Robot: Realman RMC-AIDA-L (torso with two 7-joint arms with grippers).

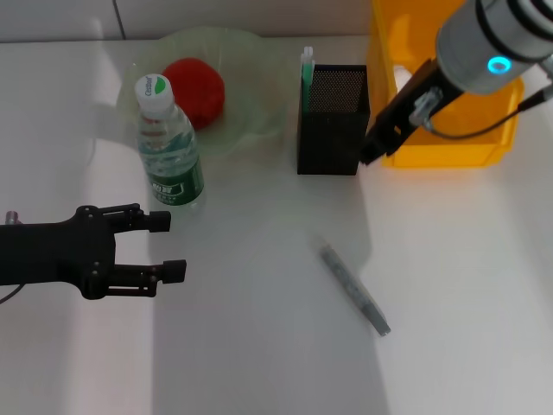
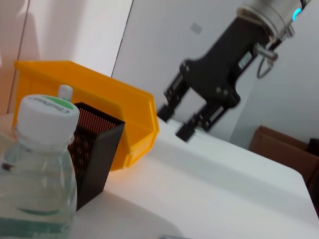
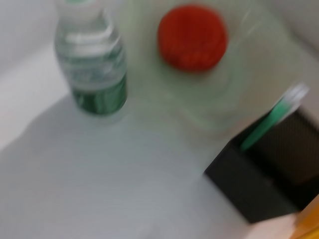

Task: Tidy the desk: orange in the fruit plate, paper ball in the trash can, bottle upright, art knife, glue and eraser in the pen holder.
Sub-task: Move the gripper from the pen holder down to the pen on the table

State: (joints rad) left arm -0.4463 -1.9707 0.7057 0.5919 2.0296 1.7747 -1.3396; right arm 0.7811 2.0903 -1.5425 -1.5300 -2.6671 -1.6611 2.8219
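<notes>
White tabletop fills the head view. The orange (image 1: 194,91) already sits in the fruit plate (image 1: 251,121) at the back, and the bottle (image 1: 168,147) stands upright just in front of that plate. The pen holder (image 1: 333,121) is right of them with a green stick, likely the glue (image 1: 306,73), poking out of it, and the trash can (image 1: 449,143) stands behind and to its right. A grey art knife (image 1: 354,290) lies loose on the table, well apart from everything. The left gripper (image 1: 168,246) rests low near the bottle, fingers spread and empty. The right gripper (image 1: 370,149) hangs just beside the pen holder's right wall; from here I cannot tell its jaws.

From the left wrist, the bottle's cap looms close, with the pen holder and trash can behind it, and the right gripper (image 2: 174,124) shows its fingers parted, nothing between them.

From the right wrist, I see only the bottle, orange, plate, holder and a corner of the trash can.

My worry: if the right arm swings toward the knife, it could clip the light holder and tip it. The flat, slim knife may also slip from a pinch.
</notes>
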